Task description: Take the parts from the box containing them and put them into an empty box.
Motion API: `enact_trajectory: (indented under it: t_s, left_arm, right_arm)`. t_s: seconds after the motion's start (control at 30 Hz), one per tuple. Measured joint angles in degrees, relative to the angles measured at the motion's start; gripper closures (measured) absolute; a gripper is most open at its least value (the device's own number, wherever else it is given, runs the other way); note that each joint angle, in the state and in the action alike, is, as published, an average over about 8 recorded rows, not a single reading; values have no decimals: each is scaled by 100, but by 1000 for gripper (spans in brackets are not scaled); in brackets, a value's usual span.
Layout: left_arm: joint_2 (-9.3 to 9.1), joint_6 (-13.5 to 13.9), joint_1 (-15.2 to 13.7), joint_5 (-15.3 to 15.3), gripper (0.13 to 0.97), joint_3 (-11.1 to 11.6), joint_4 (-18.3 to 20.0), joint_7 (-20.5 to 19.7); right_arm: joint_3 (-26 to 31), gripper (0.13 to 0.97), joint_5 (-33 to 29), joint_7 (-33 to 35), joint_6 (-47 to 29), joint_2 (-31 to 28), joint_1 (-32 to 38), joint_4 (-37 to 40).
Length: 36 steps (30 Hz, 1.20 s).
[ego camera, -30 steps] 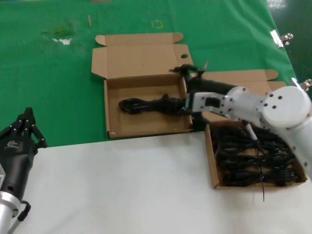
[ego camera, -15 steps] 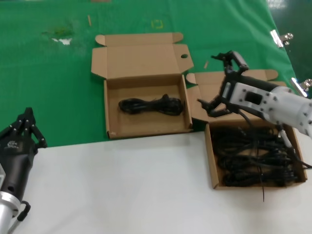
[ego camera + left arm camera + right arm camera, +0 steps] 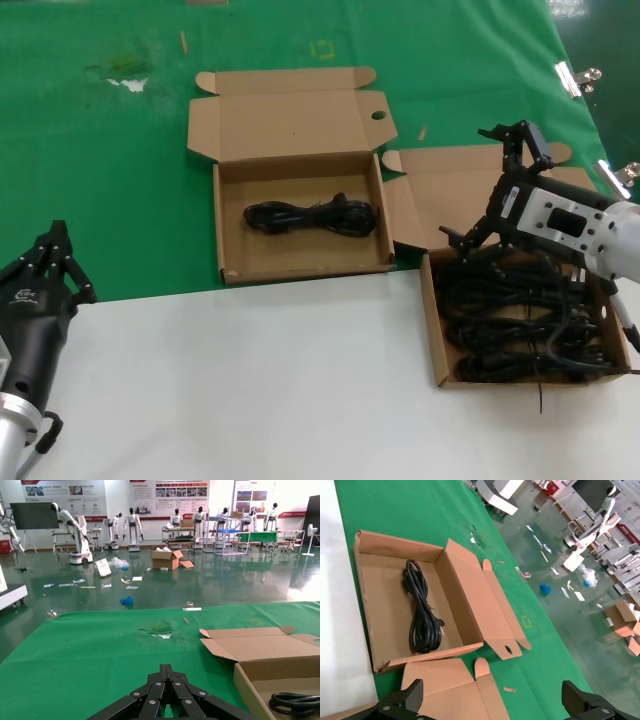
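Right tool (image 3: 490, 185) back over cables (image 3: 525, 325), open

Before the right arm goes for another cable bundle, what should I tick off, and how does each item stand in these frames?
1. Right hand open and holding nothing: ok; its fingers are spread.
2. Right hand over the full box: ok; it hangs above that box's far edge and open lid.
3. Cable bundles left to pick: ok; several lie piled in that box.
4. Which bundle lies free on top: cannot tell; they overlap.
5. Room in the receiving box: ok; only one cable bundle lies flat inside.
6. Left hand out of the way: ok; parked at the near left.
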<state>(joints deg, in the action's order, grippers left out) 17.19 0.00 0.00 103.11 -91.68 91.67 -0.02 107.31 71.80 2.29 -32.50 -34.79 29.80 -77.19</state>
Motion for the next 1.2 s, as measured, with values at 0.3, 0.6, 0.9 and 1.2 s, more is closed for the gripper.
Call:
enact_trajectory:
  t_s: [0.3, 0.6, 0.9, 1.2]
  left_arm:
    - [0, 0, 0, 0, 957, 0, 0, 0]
    - [0, 0, 0, 0, 949, 0, 0, 0]
    - [0, 0, 0, 1, 897, 0, 0, 0]
    - [0, 0, 0, 0, 821, 0, 0, 0]
  right_arm:
    - [-70, 165, 139, -10, 137, 68, -134, -64]
    - [-237, 142, 471, -35, 483, 256, -451, -218]
    - [-424, 129, 848, -62, 874, 468, -808, -391]
    - [-609, 129, 1218, -89, 1259, 679, -1161, -562]
